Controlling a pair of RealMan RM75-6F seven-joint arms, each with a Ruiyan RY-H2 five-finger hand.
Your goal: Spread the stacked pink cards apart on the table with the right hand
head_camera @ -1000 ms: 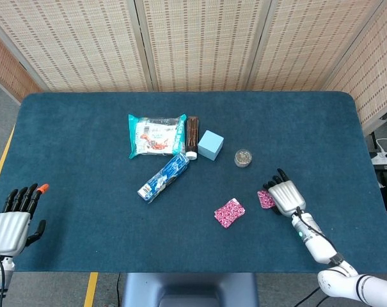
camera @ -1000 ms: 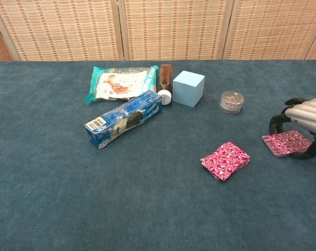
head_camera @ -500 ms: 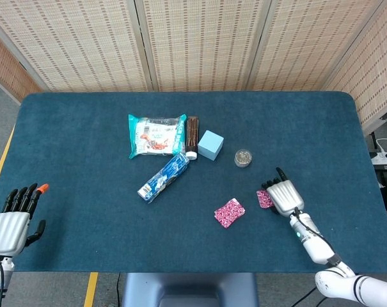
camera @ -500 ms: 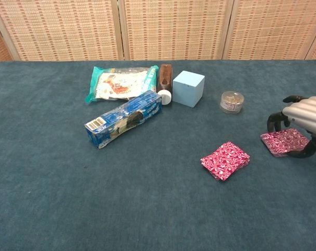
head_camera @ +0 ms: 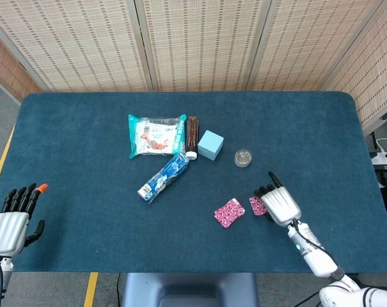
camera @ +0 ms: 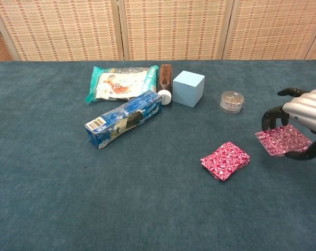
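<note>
Beyond the fingertips, a jar holds small pale bits. Right hand pinches a card under curled fingers; card stack lies just beside, apart.

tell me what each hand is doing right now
Left hand: open, holding nothing, at the table's near left edge.
Right hand: fingers holding a patterned pink card.

Matt teal cloth covers the table, slightly fuzzy; the snack packet and blue wrapper shine like glossy plastic film (crinkled, both), the pale blue box looks smooth and matt, the right hand gleams silvery, dark fingers
</note>
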